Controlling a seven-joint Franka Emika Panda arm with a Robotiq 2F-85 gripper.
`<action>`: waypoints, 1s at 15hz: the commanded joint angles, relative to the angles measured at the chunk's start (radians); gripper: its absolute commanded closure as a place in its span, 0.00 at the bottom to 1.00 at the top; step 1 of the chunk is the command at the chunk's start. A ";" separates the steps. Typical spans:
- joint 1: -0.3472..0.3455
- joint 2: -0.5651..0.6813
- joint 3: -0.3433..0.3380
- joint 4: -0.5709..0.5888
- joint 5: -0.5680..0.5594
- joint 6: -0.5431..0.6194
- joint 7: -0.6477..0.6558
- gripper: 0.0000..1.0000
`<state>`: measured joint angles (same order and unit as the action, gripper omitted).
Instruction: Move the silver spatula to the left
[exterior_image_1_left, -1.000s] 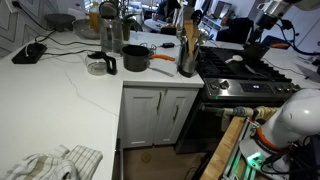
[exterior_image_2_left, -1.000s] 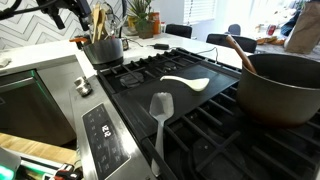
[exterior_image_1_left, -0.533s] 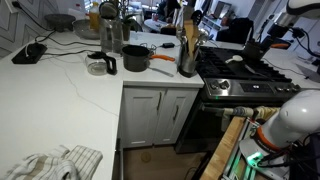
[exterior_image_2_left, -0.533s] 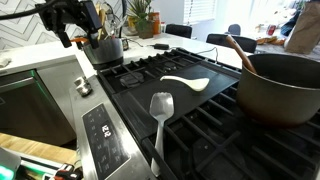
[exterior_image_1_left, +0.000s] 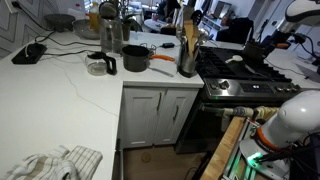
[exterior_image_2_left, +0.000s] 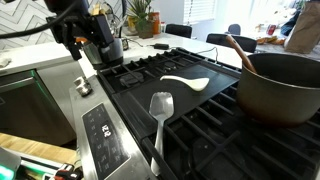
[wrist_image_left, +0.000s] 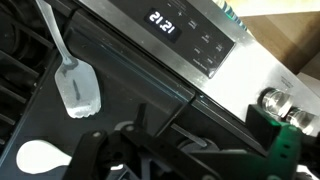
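Note:
The silver spatula (exterior_image_2_left: 160, 108) lies on the black stove top near the front edge, head away from the control panel, handle toward the front. In the wrist view it (wrist_image_left: 75, 86) is at the upper left. A white spoon (exterior_image_2_left: 186, 82) lies just behind it; its bowl shows in the wrist view (wrist_image_left: 41, 157). My gripper (exterior_image_2_left: 88, 38) hangs open and empty above the stove's front left part, well apart from the spatula. Its two dark fingers frame the bottom of the wrist view (wrist_image_left: 185, 160). In an exterior view the gripper (exterior_image_1_left: 264, 44) is over the stove.
A large dark pot (exterior_image_2_left: 282, 88) with a wooden spoon (exterior_image_2_left: 236, 48) fills the stove's right side. A metal utensil crock (exterior_image_2_left: 106, 46) stands behind the gripper. The control panel (wrist_image_left: 195, 38) and knobs (wrist_image_left: 274, 101) line the stove front. A white counter (exterior_image_1_left: 60, 90) carries pots and jars.
My gripper has come down and to the right over the front left of the stove, toward the spatula. The spatula and the white spoon have not moved.

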<state>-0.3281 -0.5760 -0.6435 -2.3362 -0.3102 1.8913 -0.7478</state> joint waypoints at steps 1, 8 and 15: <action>-0.012 0.006 0.013 0.003 0.008 -0.001 -0.007 0.00; -0.077 0.058 0.109 -0.035 -0.100 0.156 0.272 0.00; -0.209 0.198 0.230 -0.106 -0.347 0.394 0.690 0.00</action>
<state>-0.4630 -0.4514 -0.4567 -2.4252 -0.5499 2.2208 -0.2079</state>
